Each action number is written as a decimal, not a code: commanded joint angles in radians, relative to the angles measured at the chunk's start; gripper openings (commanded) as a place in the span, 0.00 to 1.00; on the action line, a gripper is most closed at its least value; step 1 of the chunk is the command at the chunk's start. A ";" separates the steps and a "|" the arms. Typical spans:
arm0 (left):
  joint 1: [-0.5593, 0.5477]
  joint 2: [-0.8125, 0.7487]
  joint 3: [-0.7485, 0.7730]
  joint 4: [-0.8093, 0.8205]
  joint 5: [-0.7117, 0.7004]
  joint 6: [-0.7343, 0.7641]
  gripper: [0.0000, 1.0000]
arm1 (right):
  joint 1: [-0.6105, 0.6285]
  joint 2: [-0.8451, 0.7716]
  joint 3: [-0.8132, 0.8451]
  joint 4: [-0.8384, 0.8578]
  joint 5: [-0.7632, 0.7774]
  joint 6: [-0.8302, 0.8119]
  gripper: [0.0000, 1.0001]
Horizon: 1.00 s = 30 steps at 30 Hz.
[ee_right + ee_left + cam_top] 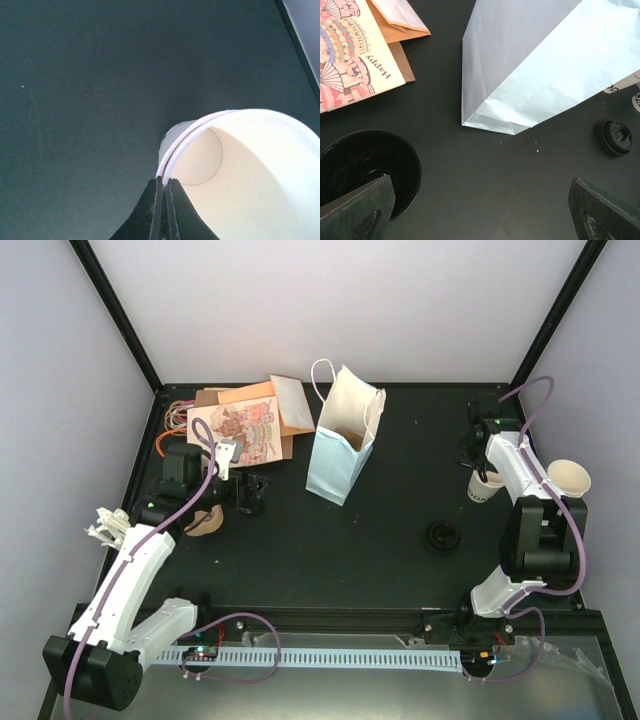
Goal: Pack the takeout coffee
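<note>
- Now my right gripper (164,180) is clamped on the rim of the cup (250,165); I lift slowly, keeping it upright.
- My left gripper (479,179) hangs spread and empty, bag (540,65) just ahead.

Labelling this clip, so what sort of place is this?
Probably a robot lab test cell: white walls in a black frame, left arm and right arm bolted to a black table, staged props like a paper bag.
</note>
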 commanded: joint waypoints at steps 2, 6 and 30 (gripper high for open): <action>-0.006 -0.017 -0.002 0.018 -0.014 0.020 0.97 | -0.006 -0.016 0.027 -0.008 0.007 -0.011 0.01; -0.006 -0.016 -0.002 0.018 -0.013 0.020 0.98 | -0.005 -0.038 0.019 -0.022 0.015 -0.012 0.01; -0.006 -0.021 -0.004 0.019 -0.002 0.018 0.98 | 0.120 -0.052 0.095 -0.104 0.103 0.016 0.01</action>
